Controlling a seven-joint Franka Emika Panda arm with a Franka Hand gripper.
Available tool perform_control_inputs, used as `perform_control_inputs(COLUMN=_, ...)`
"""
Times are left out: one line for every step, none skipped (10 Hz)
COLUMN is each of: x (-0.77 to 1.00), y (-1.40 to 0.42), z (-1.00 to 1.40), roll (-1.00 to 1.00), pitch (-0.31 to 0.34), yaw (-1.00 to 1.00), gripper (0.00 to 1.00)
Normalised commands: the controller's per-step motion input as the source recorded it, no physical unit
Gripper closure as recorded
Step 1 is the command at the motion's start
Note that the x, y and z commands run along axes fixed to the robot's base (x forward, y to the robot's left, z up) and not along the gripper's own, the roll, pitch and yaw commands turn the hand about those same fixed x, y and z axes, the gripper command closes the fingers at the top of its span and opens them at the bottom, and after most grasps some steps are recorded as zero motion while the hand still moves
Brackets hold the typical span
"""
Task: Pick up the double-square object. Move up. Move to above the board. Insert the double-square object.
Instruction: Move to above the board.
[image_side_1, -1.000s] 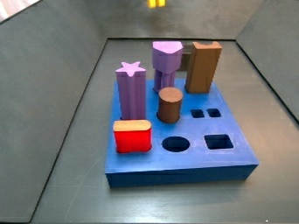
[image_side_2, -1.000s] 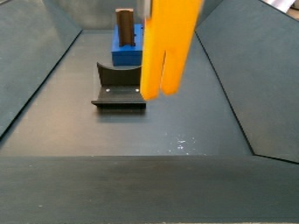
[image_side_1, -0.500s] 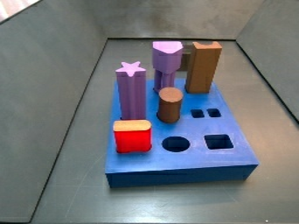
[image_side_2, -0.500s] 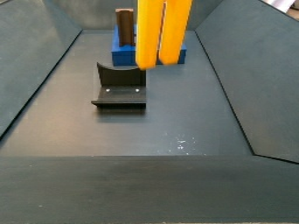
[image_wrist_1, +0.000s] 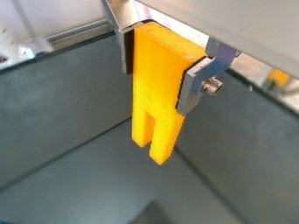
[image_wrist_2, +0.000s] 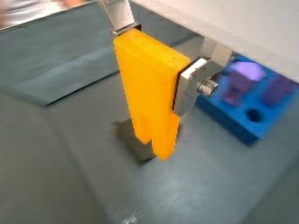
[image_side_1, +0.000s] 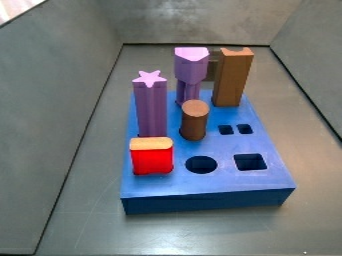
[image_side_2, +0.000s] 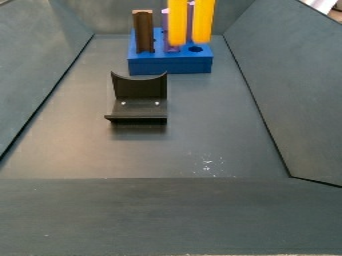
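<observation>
My gripper is shut on the double-square object, a tall bright yellow block with a groove at its lower end, and holds it upright in the air. Both wrist views show silver fingers clamping its upper part. In a side view the yellow block hangs high at the far end, in line with the blue board. The board shows two small square holes. Neither the gripper nor the block shows in that view. The board also shows in a wrist view, off to one side of the block.
On the board stand a purple star peg, a purple peg, a brown rectangular block, a brown cylinder and a red block. The dark fixture stands on the floor nearer than the board. Grey sloping walls enclose the floor.
The yellow block has risen and moved away from the fixture toward the board, still in the gripper's hold. The board and its pegs have not moved.
</observation>
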Motion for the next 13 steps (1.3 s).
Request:
perform_control_inputs(x=-0.1, y=-1.0, z=0.04, roll=0.05, pitch=0.12, yaw=-0.58, gripper=1.0)
perform_control_inputs(x=-0.11, y=-1.0, z=0.04, roll=0.01, pitch=0.096, yaw=-0.43, gripper=1.0)
perform_control_inputs(x=-0.11, y=-1.0, z=0.04, roll=0.0, pitch=0.047, yaw=-0.21, gripper=1.0)
perform_control_inputs(x=-0.11, y=-1.0, z=0.04, roll=-0.01, pitch=0.031, yaw=-0.1, gripper=1.0)
perform_control_inputs(x=-0.11, y=-1.0, z=0.04, roll=-0.01, pitch=0.016, yaw=-0.05, gripper=1.0)
perform_control_inputs(x=-0.11, y=-1.0, z=0.04, roll=-0.01, pitch=0.013, yaw=-0.02, gripper=1.0)
perform_control_inputs(x=-0.12, y=-1.0, z=0.05, roll=-0.01, pitch=0.012, yaw=-0.01, gripper=1.0)
perform_control_inputs(x=-0.12, y=-1.0, z=0.05, roll=-0.02, pitch=0.01, yaw=0.0, gripper=1.0)
perform_control_inputs(x=-0.12, y=-1.0, z=0.05, roll=0.0, pitch=0.006, yaw=0.0, gripper=1.0)
perform_control_inputs(x=-0.12, y=-1.0, z=0.05, roll=-0.01, pitch=0.008, yaw=0.01, gripper=1.0)
perform_control_inputs(x=-0.12, y=-1.0, z=0.06, roll=0.0, pitch=0.01, yaw=0.0, gripper=1.0)
perform_control_inputs(x=-0.12, y=-1.0, z=0.07, roll=-0.01, pitch=0.013, yaw=0.01, gripper=1.0)
perform_control_inputs(x=-0.11, y=-1.0, z=0.08, roll=0.0, pitch=0.023, yaw=0.01, gripper=1.0)
